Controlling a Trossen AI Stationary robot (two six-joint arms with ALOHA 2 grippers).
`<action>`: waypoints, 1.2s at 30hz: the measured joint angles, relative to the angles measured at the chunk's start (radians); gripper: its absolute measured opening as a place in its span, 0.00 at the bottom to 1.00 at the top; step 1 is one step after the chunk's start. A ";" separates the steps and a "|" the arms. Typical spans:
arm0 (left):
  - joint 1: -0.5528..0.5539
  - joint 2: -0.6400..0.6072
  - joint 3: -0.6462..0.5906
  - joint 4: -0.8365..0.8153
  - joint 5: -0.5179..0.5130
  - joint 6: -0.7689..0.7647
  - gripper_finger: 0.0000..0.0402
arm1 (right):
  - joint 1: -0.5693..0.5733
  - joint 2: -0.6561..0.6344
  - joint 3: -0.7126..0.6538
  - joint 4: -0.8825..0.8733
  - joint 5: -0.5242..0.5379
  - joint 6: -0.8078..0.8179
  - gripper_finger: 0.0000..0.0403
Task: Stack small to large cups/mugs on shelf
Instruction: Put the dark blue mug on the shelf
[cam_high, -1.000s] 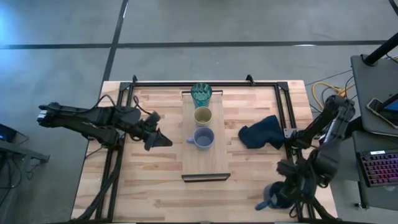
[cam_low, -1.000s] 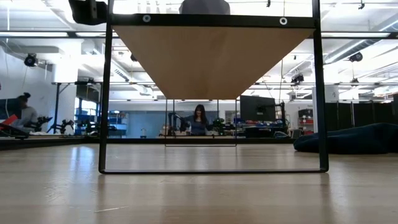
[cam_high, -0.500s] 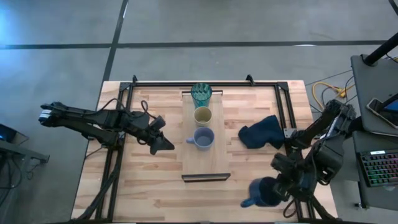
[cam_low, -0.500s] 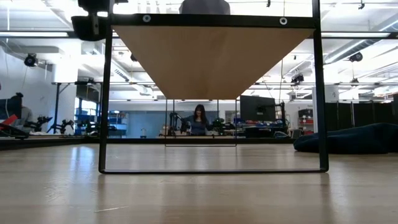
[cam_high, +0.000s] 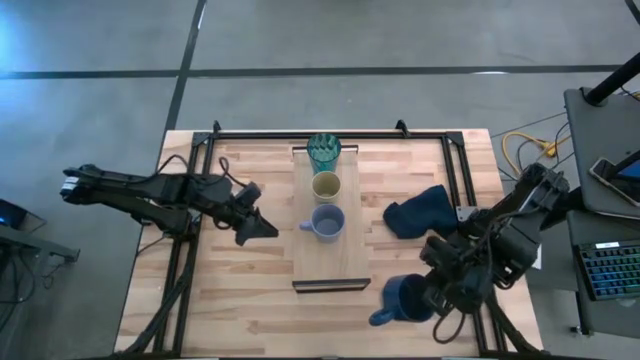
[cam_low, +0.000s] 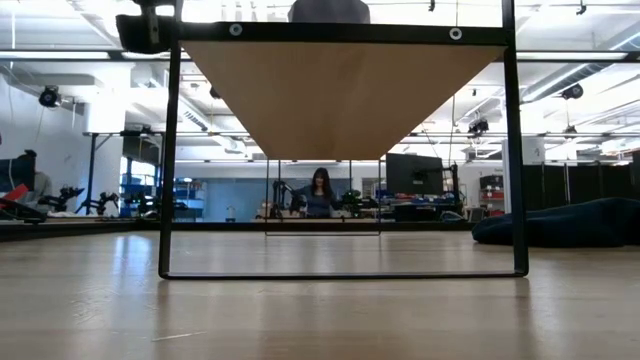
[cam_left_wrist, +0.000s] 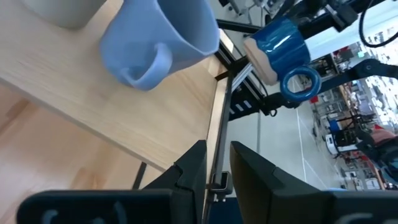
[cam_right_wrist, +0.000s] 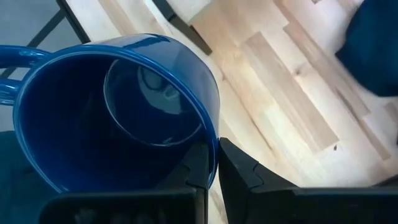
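The light-wood shelf (cam_high: 331, 262) stands raised on a black frame in the table's middle. On it, far to near, stand the teal ribbed glass (cam_high: 323, 152), the small tan cup (cam_high: 326, 186) and the pale blue-grey mug (cam_high: 326, 223), each on its base. My right gripper (cam_high: 428, 297) is shut on the dark blue handled mug (cam_high: 404, 298), right of the shelf's near end. My left gripper (cam_high: 268, 229) hovers left of the shelf, fingers nearly together and empty, pointing at the pale mug (cam_left_wrist: 158, 37). My right gripper pinches the dark blue mug's rim wall (cam_right_wrist: 208, 124), one finger inside (cam_right_wrist: 198, 168) and one outside, on the side away from the handle (cam_right_wrist: 15, 59). The mug is lifted clear of the table and tilted, its tan base (cam_left_wrist: 264, 65) showing in the left wrist view.
A dark navy cloth (cam_high: 420, 212) lies crumpled on the slatted tabletop right of the shelf. Black frame rails (cam_high: 190, 250) run along both table sides. A keyboard (cam_high: 610, 268) sits on a stand off the right edge. A person (cam_low: 322, 190) shows far behind the table.
My right gripper has carried the dark blue mug from the table's near right corner toward the left and a little toward the far edge, closer to the shelf's near end. The mug stays lifted in the hold.
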 joint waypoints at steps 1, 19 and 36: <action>0.000 -0.005 0.001 0.000 0.000 0.000 0.14 | -0.009 0.000 0.000 0.001 0.000 -0.010 0.03; 0.000 -0.082 -0.020 -0.018 -0.081 0.001 0.14 | -0.224 0.048 0.184 0.023 0.027 -0.326 0.03; 0.000 -0.185 -0.035 -0.151 -0.131 0.007 0.14 | -0.426 0.317 0.466 0.030 -0.109 -0.595 0.03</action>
